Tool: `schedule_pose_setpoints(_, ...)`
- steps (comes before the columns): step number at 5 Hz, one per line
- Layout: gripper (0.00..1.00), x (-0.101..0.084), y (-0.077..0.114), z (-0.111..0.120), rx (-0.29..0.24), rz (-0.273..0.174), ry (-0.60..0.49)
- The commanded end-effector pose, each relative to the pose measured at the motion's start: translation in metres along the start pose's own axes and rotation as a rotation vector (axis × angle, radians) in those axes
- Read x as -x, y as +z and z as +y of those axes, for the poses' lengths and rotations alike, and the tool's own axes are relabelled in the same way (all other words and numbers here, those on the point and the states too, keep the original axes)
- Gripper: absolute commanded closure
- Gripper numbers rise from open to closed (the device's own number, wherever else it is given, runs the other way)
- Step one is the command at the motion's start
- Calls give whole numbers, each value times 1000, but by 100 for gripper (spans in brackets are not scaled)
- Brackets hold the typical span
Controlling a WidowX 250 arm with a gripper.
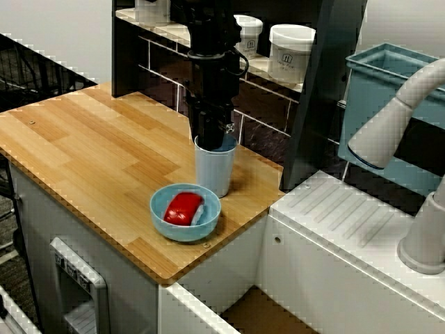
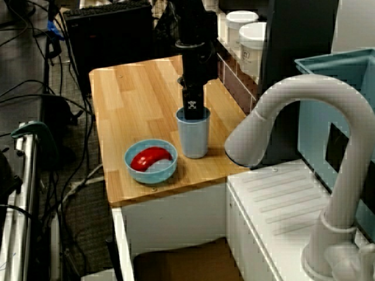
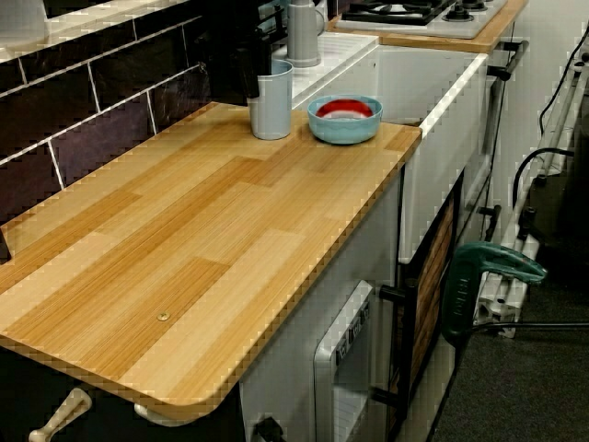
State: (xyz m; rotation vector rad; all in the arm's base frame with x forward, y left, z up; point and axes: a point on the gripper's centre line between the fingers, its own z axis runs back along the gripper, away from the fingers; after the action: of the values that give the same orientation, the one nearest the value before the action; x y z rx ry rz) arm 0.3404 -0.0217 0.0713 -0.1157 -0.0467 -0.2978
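One jaw sunk in pale cup, the other outside its rim (state hidden, cannot tell), blue bowl with red thing just near-left, wooden desk.

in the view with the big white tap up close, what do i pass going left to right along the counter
blue bowl holding a red thing → pale blue cup → white tap. The black arm is left out: it stands right over the cup.
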Motion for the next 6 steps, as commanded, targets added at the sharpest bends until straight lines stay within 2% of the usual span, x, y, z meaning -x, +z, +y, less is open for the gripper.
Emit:
schedule_pose_setpoints(1, 100, 20, 41, 8, 10, -82, 21)
schedule_pose_setpoints(3, 100, 41, 59, 40, 30, -112, 98)
schedule_pose_setpoints(5, 100, 76, 78, 88, 64, -147, 199)
schedule_pose_setpoints(6, 100, 88, 82, 103, 47, -165, 237)
